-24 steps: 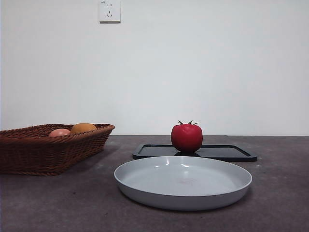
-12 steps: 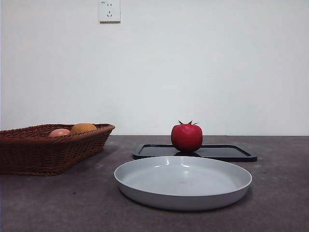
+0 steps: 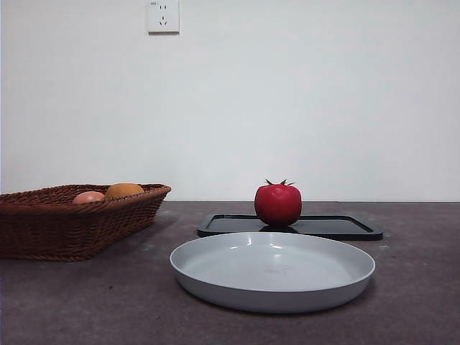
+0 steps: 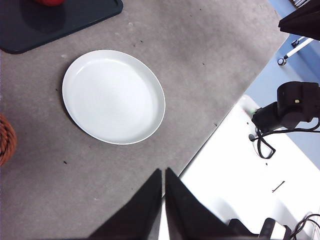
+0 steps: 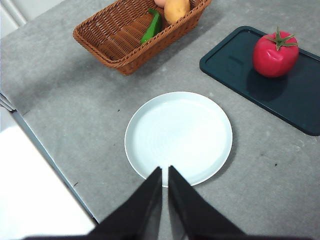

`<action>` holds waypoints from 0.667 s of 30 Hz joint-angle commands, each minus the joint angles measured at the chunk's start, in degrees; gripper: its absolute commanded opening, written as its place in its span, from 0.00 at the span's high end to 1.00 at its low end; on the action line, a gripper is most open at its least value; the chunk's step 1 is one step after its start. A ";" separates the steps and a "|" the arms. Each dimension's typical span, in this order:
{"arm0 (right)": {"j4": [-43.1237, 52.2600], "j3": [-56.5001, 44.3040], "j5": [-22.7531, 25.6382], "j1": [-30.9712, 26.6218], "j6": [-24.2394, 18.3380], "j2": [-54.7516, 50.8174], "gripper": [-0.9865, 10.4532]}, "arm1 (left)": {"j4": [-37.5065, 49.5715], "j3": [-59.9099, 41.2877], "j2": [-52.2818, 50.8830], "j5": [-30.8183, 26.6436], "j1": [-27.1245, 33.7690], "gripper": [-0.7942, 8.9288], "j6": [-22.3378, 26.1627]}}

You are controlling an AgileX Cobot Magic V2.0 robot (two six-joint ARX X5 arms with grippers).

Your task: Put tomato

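Note:
The red tomato (image 3: pixel 278 204) with a green calyx stands upright on a flat black tray (image 3: pixel 338 227) behind an empty white plate (image 3: pixel 272 269). In the right wrist view the tomato (image 5: pixel 275 54) sits near the middle of the tray (image 5: pixel 295 100), beyond the plate (image 5: pixel 178 136). My right gripper (image 5: pixel 164 172) is shut and empty, high above the plate's near rim. My left gripper (image 4: pixel 163 174) is shut and empty, high above the table edge, with the plate (image 4: pixel 113 96) and a sliver of the tomato (image 4: pixel 49 2) ahead. Neither gripper shows in the front view.
A brown wicker basket (image 3: pixel 72 219) at the left holds an orange fruit (image 3: pixel 123 190) and a pink-peach fruit (image 3: pixel 88 197); the right wrist view shows a green vegetable (image 5: pixel 151 28) in it too. The table's front edge (image 4: pixel 210 135) lies near the left gripper.

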 commanded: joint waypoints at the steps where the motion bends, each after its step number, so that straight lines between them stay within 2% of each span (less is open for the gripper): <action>1: 0.61 0.55 -0.15 0.33 0.59 0.17 0.91 | 0.57 1.11 0.44 0.24 -0.11 0.91 0.94; 17: 0.61 0.55 -0.15 0.33 0.59 0.17 0.91 | 0.46 1.11 -0.42 0.09 -0.17 0.91 0.94; 20: 0.61 0.55 -0.15 0.33 0.61 0.17 0.91 | 6.08 1.09 -2.62 -3.85 1.38 0.91 0.79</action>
